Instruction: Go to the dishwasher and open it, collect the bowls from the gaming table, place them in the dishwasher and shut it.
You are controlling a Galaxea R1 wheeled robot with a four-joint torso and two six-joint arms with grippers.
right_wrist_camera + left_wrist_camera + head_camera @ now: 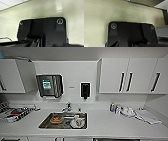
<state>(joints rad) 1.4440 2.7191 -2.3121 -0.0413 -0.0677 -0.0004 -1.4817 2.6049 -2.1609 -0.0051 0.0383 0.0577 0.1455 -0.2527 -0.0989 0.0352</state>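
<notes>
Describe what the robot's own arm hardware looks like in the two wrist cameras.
Each wrist view shows a wide black plate with rounded corners and round silver-ringed fittings at the corners. A thin dark cable loops beside the right one. The jaws cannot be made out.

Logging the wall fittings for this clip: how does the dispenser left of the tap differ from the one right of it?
The left dispenser is wide, with a shiny grey metal front and a green label; the right dispenser is narrow, with a black front in a white surround. The left one is clearly larger. Both hang on the white wall above the sink, at about the same height.
</notes>
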